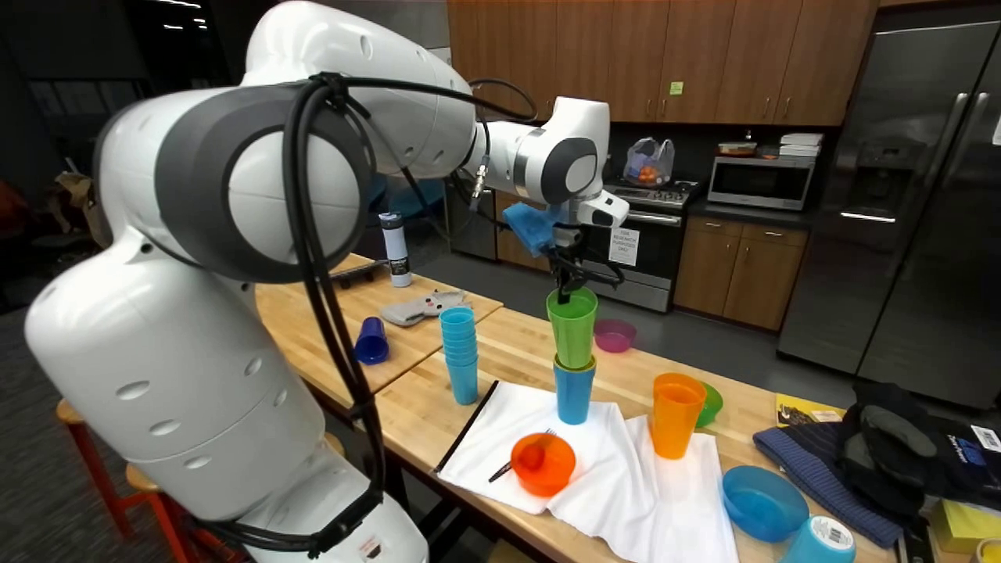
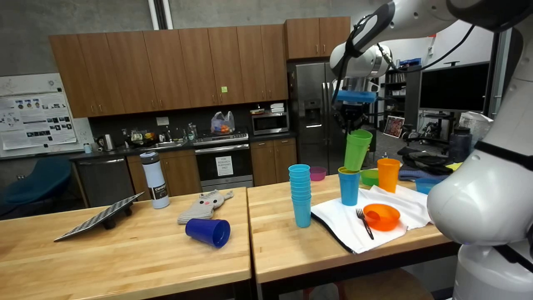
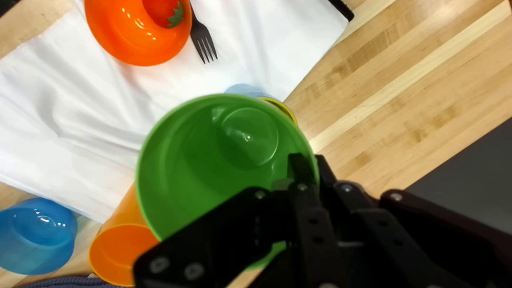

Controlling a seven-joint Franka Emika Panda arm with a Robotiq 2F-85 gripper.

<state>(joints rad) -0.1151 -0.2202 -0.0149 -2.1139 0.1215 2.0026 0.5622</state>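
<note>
My gripper (image 3: 311, 162) is shut on the rim of a green cup (image 3: 188, 160), with one finger inside the cup and one outside. The gripper also shows in both exterior views (image 1: 565, 288) (image 2: 349, 130). The green cup (image 1: 573, 328) (image 2: 357, 150) tilts slightly, open end up. Its base is at the mouth of a blue cup (image 1: 574, 395) (image 2: 349, 189) with a yellow rim inside; I cannot tell whether they touch. The blue cup stands on a white cloth (image 1: 500, 414); in the wrist view the green cup mostly hides it.
An orange bowl (image 1: 554, 481) holding a red item and a black fork (image 2: 366, 227) lie on the cloth. An orange cup (image 1: 676, 414), a blue bowl (image 1: 762, 500), a green bowl (image 2: 369, 177), a magenta bowl (image 1: 615, 335) and a light-blue cup stack (image 1: 460, 352) stand around.
</note>
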